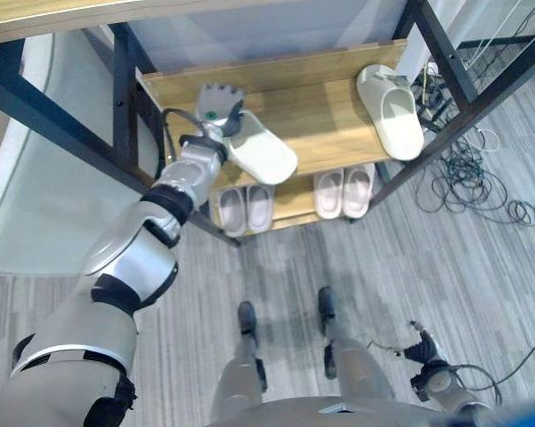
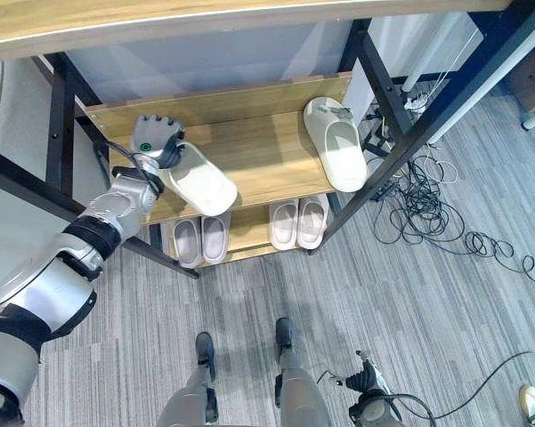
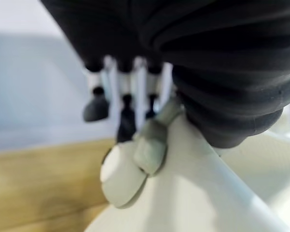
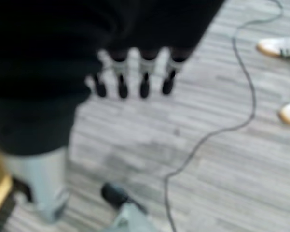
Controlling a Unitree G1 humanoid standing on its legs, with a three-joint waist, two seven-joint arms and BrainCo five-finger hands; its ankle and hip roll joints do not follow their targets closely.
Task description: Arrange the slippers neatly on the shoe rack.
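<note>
On the shoe rack's wooden middle shelf [image 1: 329, 116] my left hand [image 1: 218, 105] is shut on the toe end of a white slipper [image 1: 263, 151], at the shelf's left part. The slipper's heel reaches out past the shelf's front edge. In the left wrist view the thumb [image 3: 152, 145] presses on the slipper [image 3: 193, 193] and the fingers curl behind it. A second white slipper [image 1: 392, 111] lies at the right end of the same shelf, apart from the first. My right hand [image 1: 425, 349] hangs low over the floor, open and holding nothing.
Two pale pairs of slippers [image 1: 246, 206] [image 1: 344, 190] stand side by side on the lower shelf. Black frame posts [image 1: 125, 98] [image 1: 445, 116] flank the shelves and a wooden board runs above. Loose cables [image 1: 472, 169] lie on the floor to the right. A person's shoes [image 4: 280, 46] stand nearby.
</note>
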